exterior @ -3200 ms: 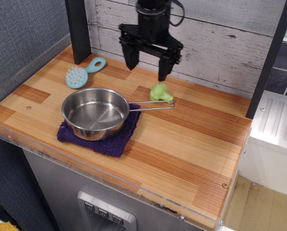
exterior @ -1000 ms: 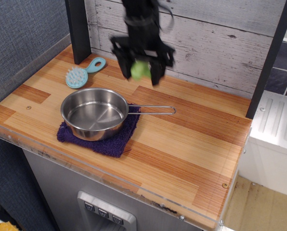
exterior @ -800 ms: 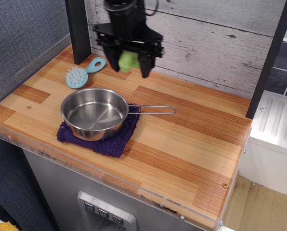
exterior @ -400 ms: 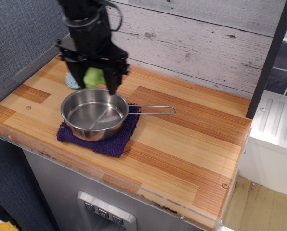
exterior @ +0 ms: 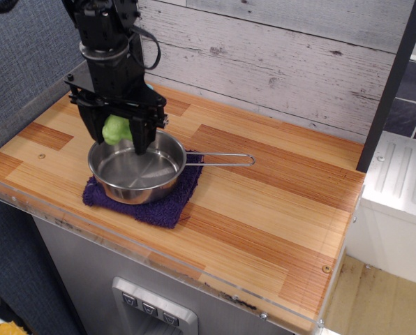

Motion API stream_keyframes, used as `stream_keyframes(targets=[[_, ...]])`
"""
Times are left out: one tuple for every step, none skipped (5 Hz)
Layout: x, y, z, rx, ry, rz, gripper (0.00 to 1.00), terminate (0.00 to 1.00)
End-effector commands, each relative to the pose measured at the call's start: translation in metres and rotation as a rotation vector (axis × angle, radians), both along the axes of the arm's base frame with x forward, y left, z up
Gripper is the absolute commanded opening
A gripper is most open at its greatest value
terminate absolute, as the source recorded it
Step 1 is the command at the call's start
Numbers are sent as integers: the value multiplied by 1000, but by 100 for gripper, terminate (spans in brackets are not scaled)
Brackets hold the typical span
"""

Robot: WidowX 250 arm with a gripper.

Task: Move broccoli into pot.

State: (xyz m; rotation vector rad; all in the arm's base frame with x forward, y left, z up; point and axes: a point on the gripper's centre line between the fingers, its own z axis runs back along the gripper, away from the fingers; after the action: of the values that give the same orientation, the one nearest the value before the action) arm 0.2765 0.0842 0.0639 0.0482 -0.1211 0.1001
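Observation:
The light-green toy broccoli (exterior: 116, 130) is held between the black fingers of my gripper (exterior: 117, 137), which is shut on it. The gripper hangs just above the far left rim of the pot (exterior: 139, 169), a shallow shiny steel pan with a thin wire handle (exterior: 222, 158) pointing right. The pot stands on a dark purple cloth (exterior: 159, 201) on the wooden counter and holds nothing.
The arm hides the light-blue brush behind it. A dark post stands at the back left by the grey plank wall (exterior: 278, 56). The wooden counter (exterior: 278, 209) stretches to the right, with a clear edge strip along its front.
The gripper picked the broccoli up from beside the pot handle, carried it left along the back wall and has come down over the pot's far left rim.

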Motion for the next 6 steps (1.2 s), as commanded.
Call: stream_keyframes(targets=[[1, -2, 17, -15, -9, -44, 100, 0], [9, -2, 46, -16, -80, -56, 100, 0], [14, 9, 86, -27, -166, -17, 100, 0], [18, 11, 90, -48, -172, -28, 100, 0], [22, 8, 75, -54, -107, -47, 100, 0], [23, 4, 68, -55, -71, -63, 100, 0]])
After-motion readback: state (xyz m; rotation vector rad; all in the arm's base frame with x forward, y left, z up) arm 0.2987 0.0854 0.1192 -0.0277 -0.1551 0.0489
